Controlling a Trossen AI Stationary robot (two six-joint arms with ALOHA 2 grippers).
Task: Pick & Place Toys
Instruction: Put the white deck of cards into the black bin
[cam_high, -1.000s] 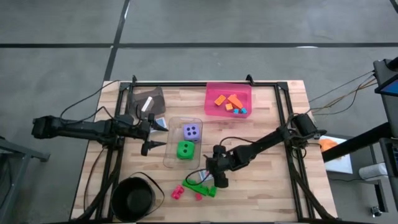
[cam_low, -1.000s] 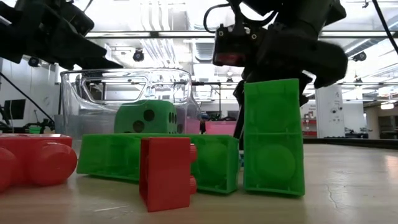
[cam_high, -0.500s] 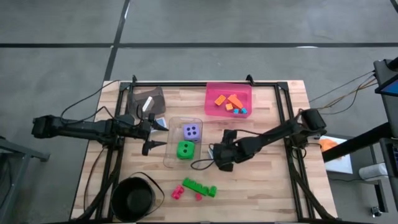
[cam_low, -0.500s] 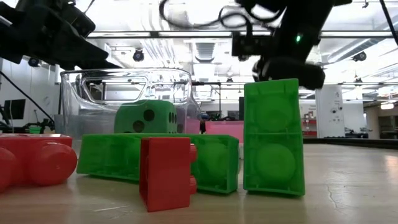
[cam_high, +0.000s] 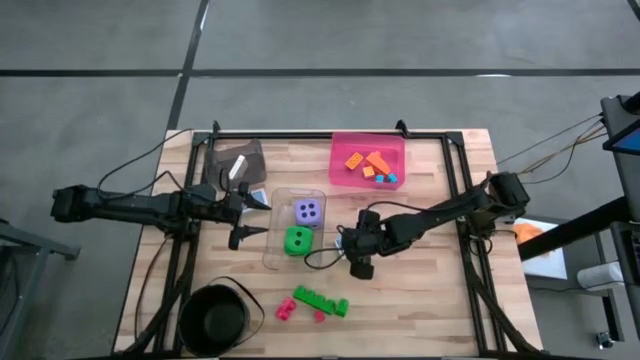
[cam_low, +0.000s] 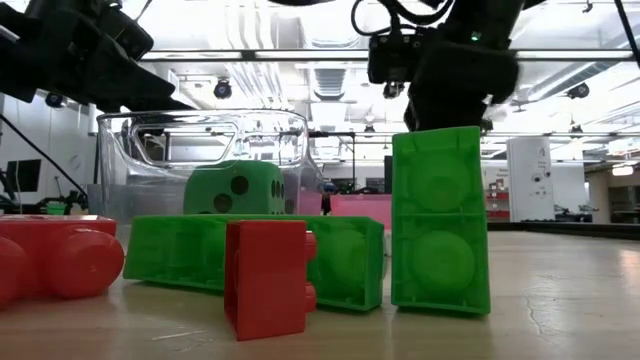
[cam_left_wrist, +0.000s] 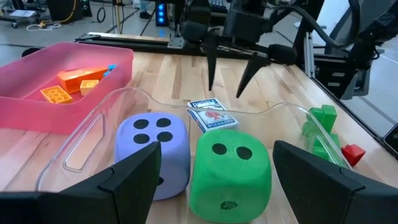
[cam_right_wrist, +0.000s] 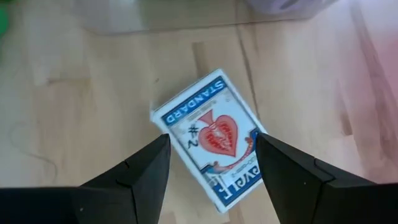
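Two grippers here, but only my right gripper (cam_right_wrist: 211, 174) matters now. It hangs over the small white box of playing cards with a red spade print (cam_right_wrist: 211, 140), fingers spread apart with nothing between them. The box lies flat on the wooden table (cam_high: 430, 300), just right of the clear plastic bin (cam_high: 272, 255) that holds the purple foam die with black dots (cam_high: 308, 211) and the green foam die with black dots (cam_high: 297, 241).

Key bit for the next move, as I judge it: the card box sits right below my right jaws, slightly ahead of the tips, and its long axis runs at a diagonal to the line between my two fingers. So I'd guess a bit of wrist twist is needed before coming down, so the fingers close across the short sides instead of catching the corners.

My left gripper (cam_high: 243, 213) waits at the left side of the clear bin, jaws also apart and empty, pointing across the dice. The bin wall stands between it and the cards, so the right arm is clearly the nearer one.
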